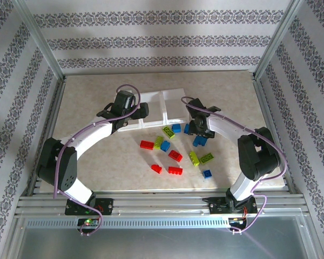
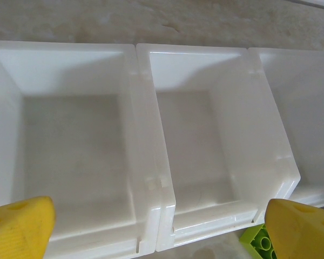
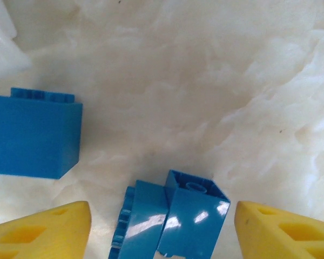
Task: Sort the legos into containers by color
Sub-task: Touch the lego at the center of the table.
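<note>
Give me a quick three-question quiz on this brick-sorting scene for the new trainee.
1. True or false: the tray bins under the left gripper already hold bricks.
2. The brick between the right gripper's fingers is: A red, B green, C blue.
3. Are the left gripper's jaws open or shut?
Key: 1 false, the bins seen in the left wrist view are bare. 2 C, a blue brick. 3 open, holding nothing.
</note>
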You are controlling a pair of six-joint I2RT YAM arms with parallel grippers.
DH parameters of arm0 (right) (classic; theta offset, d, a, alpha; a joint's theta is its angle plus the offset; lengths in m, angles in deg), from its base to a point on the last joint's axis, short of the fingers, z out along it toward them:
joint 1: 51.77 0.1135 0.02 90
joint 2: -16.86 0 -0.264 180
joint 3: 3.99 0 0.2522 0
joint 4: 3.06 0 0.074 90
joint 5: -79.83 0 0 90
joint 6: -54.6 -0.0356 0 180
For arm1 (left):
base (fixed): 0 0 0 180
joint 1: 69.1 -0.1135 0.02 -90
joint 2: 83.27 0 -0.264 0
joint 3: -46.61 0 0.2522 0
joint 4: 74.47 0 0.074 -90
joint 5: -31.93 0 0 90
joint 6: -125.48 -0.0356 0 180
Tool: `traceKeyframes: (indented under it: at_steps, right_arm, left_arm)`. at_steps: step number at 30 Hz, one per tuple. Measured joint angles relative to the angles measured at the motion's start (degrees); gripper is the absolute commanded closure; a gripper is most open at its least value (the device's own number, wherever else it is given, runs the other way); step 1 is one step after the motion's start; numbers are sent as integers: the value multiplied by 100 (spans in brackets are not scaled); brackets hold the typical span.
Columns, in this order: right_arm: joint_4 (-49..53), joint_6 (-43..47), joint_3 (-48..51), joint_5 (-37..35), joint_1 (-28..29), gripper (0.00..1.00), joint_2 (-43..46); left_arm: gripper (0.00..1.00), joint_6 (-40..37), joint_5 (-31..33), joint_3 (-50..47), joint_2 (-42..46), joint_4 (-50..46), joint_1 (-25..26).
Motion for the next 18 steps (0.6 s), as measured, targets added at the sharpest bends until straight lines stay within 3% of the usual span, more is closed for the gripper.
traceKeyframes:
  at_steps: [18]
  right_arm:
    - [-46,-1453,1036,223,780,42,769]
  left_arm:
    - [0,0,7,-173,7,0,-39]
